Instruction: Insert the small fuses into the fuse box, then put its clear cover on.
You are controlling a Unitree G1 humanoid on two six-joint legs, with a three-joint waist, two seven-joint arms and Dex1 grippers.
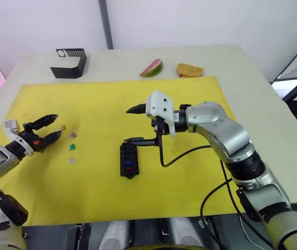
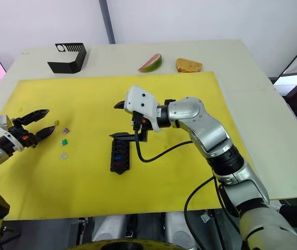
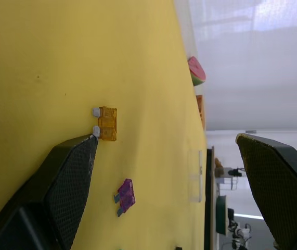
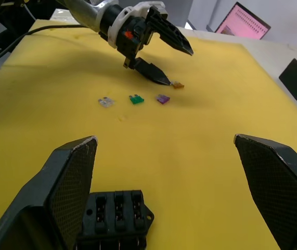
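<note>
Spread left end effector [image 1: 48, 127] beside brown fuse [image 1: 63, 126]; spread right end effector [image 1: 132, 125] over fuse box [image 1: 128, 159].

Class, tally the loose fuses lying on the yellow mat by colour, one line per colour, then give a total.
Brown fuse: 1
Purple fuse: 1
Green fuse: 1
Clear fuse: 1
Total: 4

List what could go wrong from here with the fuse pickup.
The open left gripper has one fingertip right beside the tiny translucent brown fuse lying flat on the yellow mat; closing might flick it away. The purple fuse lies close by and could get nudged. The open right gripper hovers over the black slotted fuse box, possibly crowding insertion.
</note>
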